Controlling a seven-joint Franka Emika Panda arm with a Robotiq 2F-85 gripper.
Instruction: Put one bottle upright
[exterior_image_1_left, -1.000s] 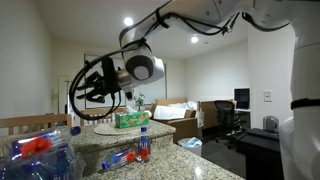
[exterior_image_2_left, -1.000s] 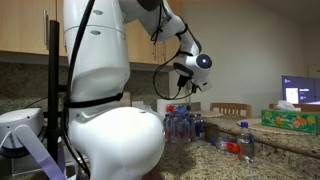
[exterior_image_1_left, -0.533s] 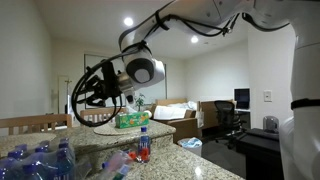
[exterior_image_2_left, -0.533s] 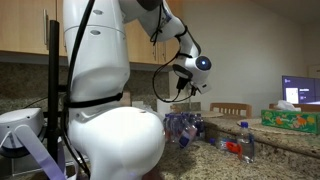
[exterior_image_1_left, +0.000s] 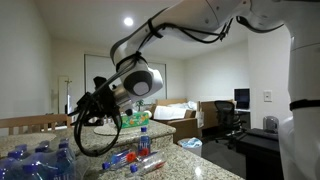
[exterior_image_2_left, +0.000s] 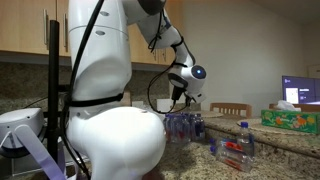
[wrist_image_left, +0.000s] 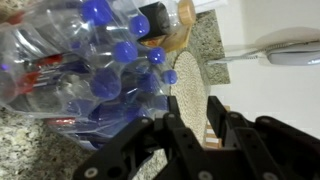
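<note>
A shrink-wrapped pack of blue-capped bottles (wrist_image_left: 80, 55) fills the upper left of the wrist view and shows in both exterior views (exterior_image_1_left: 40, 160) (exterior_image_2_left: 180, 125). One loose bottle (exterior_image_1_left: 143, 143) (exterior_image_2_left: 245, 140) stands upright on the granite counter. Two more lie on their sides beside it (exterior_image_1_left: 118, 158) (exterior_image_1_left: 150, 163). My gripper (wrist_image_left: 194, 100) hangs low just over the pack's edge (exterior_image_1_left: 85, 110) (exterior_image_2_left: 179, 98). Its fingers (wrist_image_left: 172, 125) stand partly apart, with only counter and a chair back showing between them.
A green tissue box (exterior_image_1_left: 130, 120) (exterior_image_2_left: 290, 118) sits on the counter beyond the loose bottles. A wooden chair back (exterior_image_1_left: 25, 124) stands behind the counter edge (wrist_image_left: 195, 50). The robot's white body (exterior_image_2_left: 110, 110) blocks much of an exterior view.
The arm has swung down and lowered the gripper to the bottle pack. A second loose bottle now lies on the counter near the upright one.
</note>
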